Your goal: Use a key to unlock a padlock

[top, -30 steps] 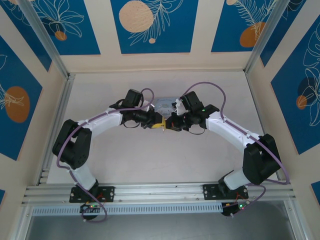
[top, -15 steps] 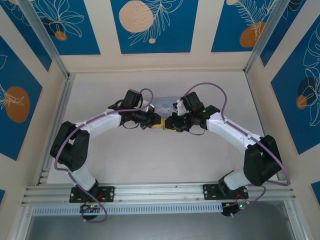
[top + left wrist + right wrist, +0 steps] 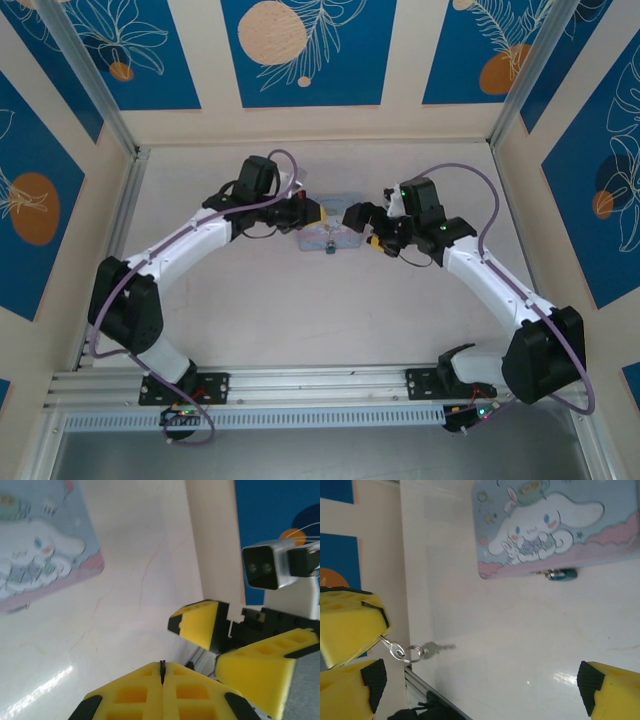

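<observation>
- Pale table (image 3: 250, 300): arms just parted.
- Right gripper (image 3: 366, 228) sprung wide; left gripper (image 3: 162, 675) pinches key (image 3: 437, 649) by its ring.
- Padlock (image 3: 561, 573) loose by tin (image 3: 560, 525); handover looks done.

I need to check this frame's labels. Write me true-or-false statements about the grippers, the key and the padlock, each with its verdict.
1. The left gripper is shut, and the key hangs from it by a ring. True.
2. The right gripper is clamped on the padlock. False: its jaws stand wide open and hold nothing.
3. The padlock lies at the edge of the tin. True.
4. The key sits in the padlock. False: it dangles at the left gripper, well apart from the padlock.
</observation>
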Action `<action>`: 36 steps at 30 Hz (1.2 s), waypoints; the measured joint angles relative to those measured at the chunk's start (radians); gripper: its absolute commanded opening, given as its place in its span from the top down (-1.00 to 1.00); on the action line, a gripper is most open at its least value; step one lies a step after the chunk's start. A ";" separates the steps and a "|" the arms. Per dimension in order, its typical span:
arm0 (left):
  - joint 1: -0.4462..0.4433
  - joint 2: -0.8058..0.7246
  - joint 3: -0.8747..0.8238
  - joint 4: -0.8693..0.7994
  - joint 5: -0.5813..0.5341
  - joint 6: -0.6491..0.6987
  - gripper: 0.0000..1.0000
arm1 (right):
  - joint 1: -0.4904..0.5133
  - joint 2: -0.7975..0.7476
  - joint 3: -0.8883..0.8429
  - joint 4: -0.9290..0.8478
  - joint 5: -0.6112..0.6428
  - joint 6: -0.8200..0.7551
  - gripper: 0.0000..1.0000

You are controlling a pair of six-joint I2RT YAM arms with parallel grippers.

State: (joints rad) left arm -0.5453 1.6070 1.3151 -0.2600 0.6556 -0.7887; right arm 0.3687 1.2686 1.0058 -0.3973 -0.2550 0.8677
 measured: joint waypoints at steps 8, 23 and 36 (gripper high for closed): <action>0.002 0.012 0.172 -0.013 -0.078 0.030 1.00 | -0.060 0.027 0.044 0.155 -0.023 0.105 -0.97; 0.004 0.031 0.189 0.124 -0.160 -0.101 1.00 | -0.111 0.145 0.027 0.699 -0.259 0.298 -0.03; 0.005 0.035 0.142 0.222 -0.160 -0.213 1.00 | -0.079 0.226 0.073 0.827 -0.352 0.319 0.21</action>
State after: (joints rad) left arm -0.5407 1.6417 1.4574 -0.0376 0.4953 -1.0019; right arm 0.2897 1.4944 1.0790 0.4301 -0.6075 1.1862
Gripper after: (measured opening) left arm 0.040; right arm 0.400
